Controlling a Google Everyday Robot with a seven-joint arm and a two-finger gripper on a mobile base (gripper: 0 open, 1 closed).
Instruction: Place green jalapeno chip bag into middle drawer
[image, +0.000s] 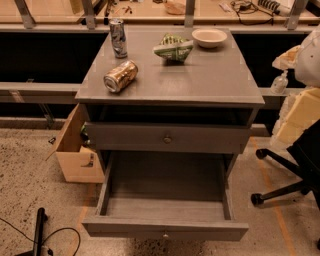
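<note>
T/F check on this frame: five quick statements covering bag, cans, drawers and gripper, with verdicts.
1. The green jalapeno chip bag lies on the cabinet top, next to the white bowl. True.
2. The middle drawer is pushed shut. False: it is pulled out, with its grey floor showing.
3. The gold can stands upright. False: it lies on its side; the silver can behind it is the upright one.
4. The upper drawer, above the open one, is closed. True.
5. The gripper holds the bag. False: the gripper is open at the right edge of the view, and nothing touches the bag.
</note>
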